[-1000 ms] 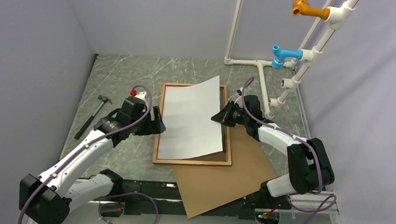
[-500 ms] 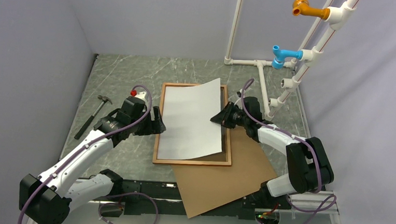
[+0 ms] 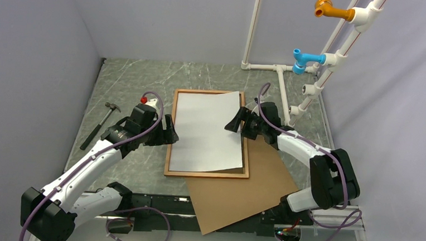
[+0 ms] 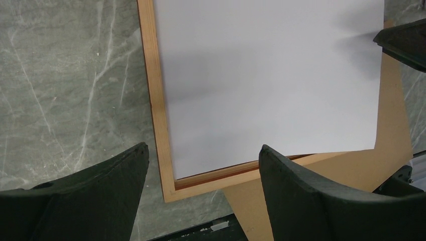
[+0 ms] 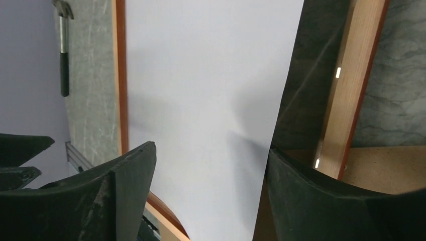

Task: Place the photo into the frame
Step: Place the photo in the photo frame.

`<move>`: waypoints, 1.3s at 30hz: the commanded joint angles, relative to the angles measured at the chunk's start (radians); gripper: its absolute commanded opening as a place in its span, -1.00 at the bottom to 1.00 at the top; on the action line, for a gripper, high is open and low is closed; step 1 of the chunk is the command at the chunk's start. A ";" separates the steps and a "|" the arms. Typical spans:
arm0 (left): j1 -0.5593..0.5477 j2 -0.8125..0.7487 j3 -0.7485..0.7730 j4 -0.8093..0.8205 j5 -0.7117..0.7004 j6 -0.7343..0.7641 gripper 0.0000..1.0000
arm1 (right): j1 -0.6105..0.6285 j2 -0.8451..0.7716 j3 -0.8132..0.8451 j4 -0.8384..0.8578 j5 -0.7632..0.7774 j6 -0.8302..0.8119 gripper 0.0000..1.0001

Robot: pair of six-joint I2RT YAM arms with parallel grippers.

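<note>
The photo (image 3: 207, 131) lies white back up inside the reddish-brown frame (image 3: 168, 146), turned slightly askew. In the right wrist view the photo's (image 5: 201, 75) right edge hovers a little above the frame's right moulding (image 5: 351, 90), casting a shadow. My right gripper (image 3: 235, 124) stands open at that edge, its jaws (image 5: 211, 148) wide on either side of the sheet and not touching it. My left gripper (image 3: 170, 133) is open over the frame's left moulding, with the frame corner (image 4: 166, 186) and photo (image 4: 266, 75) showing between its jaws (image 4: 203, 146).
A brown backing board (image 3: 240, 195) lies partly under the frame's near edge. A hammer (image 3: 99, 124) rests on the table at the left. A white pipe rack (image 3: 314, 76) with blue and orange fittings stands at the back right.
My right gripper has opened and let go of the photo's right edge. The raised far-right corner has dropped, but the sheet's right side is still raised above the frame. The left arm stayed still.
</note>
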 commanded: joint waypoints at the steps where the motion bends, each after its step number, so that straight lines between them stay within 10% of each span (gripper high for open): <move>1: 0.003 -0.004 0.008 0.013 0.005 0.003 0.67 | 0.021 -0.051 0.048 -0.071 0.078 -0.046 0.67; 19: 0.003 -0.010 0.014 0.036 0.020 0.004 0.67 | 0.024 -0.201 0.052 -0.338 0.297 -0.118 0.95; 39: 0.003 -0.299 -0.019 0.240 0.167 -0.002 0.99 | 0.036 -0.140 -0.081 -0.388 0.271 -0.176 0.38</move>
